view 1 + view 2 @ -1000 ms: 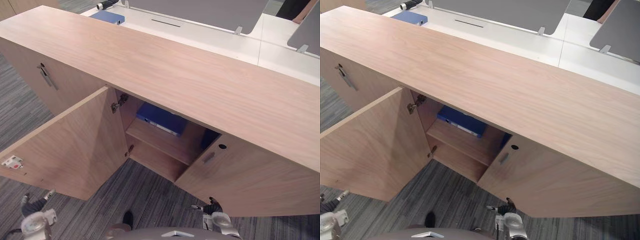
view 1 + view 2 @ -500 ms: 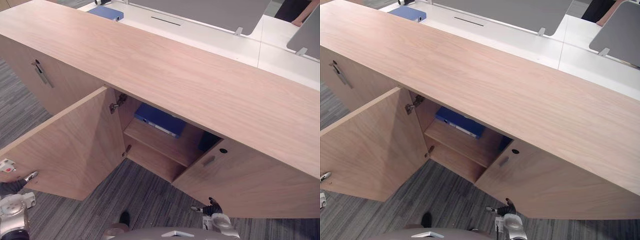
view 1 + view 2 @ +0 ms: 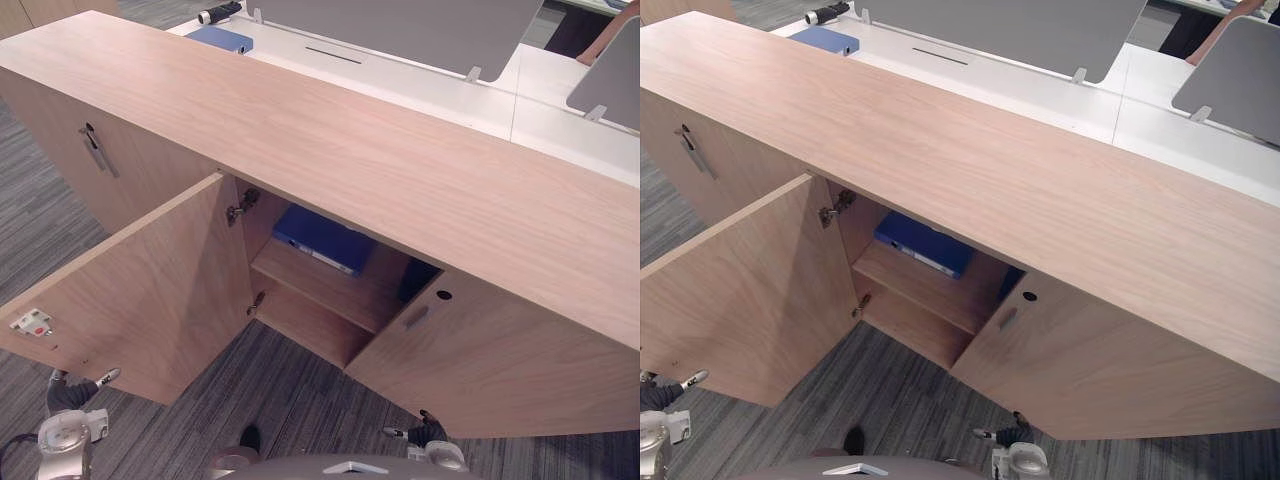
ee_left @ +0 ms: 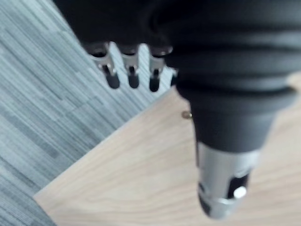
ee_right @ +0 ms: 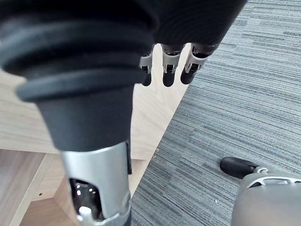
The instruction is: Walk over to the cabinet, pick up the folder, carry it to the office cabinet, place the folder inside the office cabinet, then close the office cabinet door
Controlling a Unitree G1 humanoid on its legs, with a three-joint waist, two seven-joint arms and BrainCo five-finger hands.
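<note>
Left eye view: folder (image 3: 322, 238) flat on upper shelf (image 3: 335, 288) inside cabinet (image 3: 400, 170), apparently placed. Left door (image 3: 150, 290): open, right door (image 3: 490, 360): closed. Left hand (image 3: 70, 395) low by left door, fingers straight, empty, likely poised to push. Right hand (image 3: 428, 430) likewise relaxed, empty.

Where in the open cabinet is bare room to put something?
The shelf is bare in front of the folder, toward the right door. The compartment below looks bare. The cabinet top is free. Crowded: the shelf's back, where the folder lies.
</note>
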